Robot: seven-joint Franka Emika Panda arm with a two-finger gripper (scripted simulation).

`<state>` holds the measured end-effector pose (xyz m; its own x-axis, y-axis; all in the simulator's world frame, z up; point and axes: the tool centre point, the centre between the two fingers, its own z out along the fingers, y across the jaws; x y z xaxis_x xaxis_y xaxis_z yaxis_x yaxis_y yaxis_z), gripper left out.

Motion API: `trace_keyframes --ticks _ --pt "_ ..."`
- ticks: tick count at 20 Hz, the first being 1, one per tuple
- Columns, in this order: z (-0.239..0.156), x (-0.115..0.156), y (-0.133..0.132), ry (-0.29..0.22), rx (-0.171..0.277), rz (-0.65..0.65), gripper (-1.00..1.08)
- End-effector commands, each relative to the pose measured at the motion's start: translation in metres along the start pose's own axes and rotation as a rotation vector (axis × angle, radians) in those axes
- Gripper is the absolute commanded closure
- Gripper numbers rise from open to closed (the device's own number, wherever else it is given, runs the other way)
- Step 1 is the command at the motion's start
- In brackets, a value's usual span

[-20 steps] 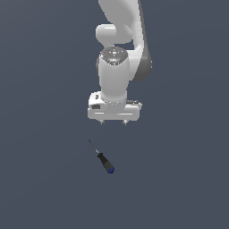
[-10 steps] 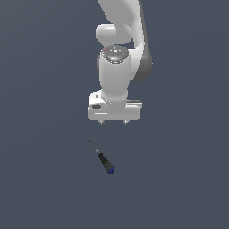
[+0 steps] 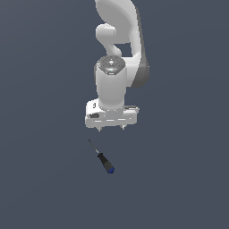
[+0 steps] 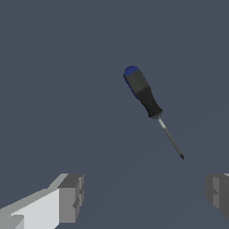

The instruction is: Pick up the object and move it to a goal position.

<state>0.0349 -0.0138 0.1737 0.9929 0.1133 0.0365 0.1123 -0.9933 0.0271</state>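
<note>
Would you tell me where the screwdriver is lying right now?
In the exterior view, the screwdriver lies flat on the grey floor, below the open gripper and slightly toward that view's left, untouched.

The screwdriver has a black handle, blue cap and grey shaft; the hand is white.

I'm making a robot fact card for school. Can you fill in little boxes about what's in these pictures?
tool: screwdriver, lying flat on the dark grey floor
tool parts: thin grey shaft, black handle, blue end cap
end effector: open, nothing in it
end effector position: above the floor, apart from the screwdriver
touching: no contact
wrist view: screwdriver lies ahead of the fingertips, not between them
</note>
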Motion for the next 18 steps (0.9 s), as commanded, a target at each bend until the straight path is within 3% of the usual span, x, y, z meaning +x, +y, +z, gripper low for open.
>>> trace_keyframes --ticks 1,18 --pt "0.008 0.005 0.005 -0.004 0.000 -0.047 -0.92" --pt "0.083 0.042 0.048 -0.026 0.022 -0.433 -0.92"
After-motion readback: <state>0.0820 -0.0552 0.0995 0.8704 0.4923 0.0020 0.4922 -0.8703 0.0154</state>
